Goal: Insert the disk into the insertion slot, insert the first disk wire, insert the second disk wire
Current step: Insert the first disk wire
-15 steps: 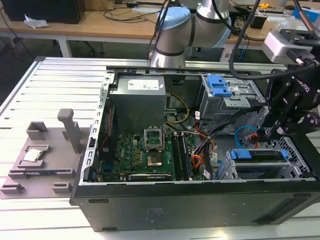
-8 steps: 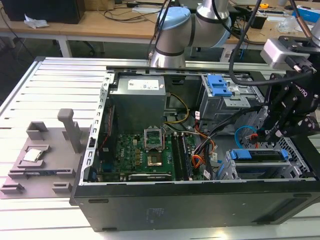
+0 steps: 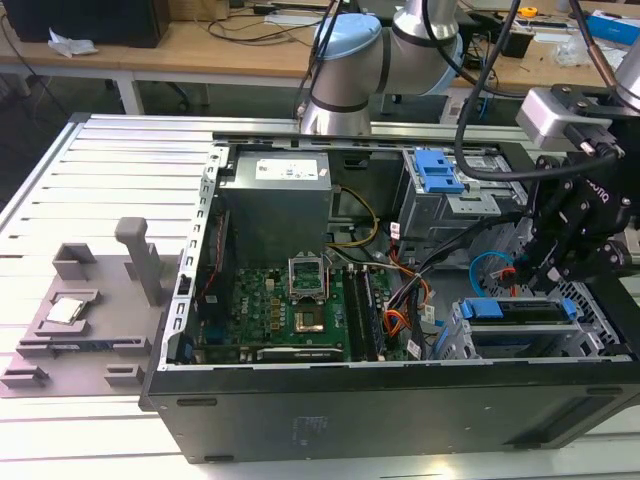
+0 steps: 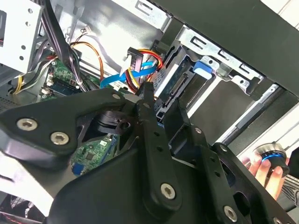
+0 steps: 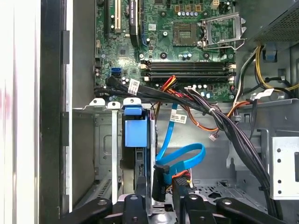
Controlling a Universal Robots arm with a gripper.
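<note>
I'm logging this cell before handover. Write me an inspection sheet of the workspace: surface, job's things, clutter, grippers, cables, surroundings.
Surface: slatted metal table bearing an open computer case.
Job's things: the disk sits in the insertion slot.
Clutter: grey tray with a processor chip, at the exterior view's left.
Gripper: the gripper is by the plugs at the disk's end.
Cables: blue data cable and red-orange power plug beside the disk; whether seated, cannot tell.
Surroundings: wooden benches beyond the table; a person's hand on a knob.
</note>
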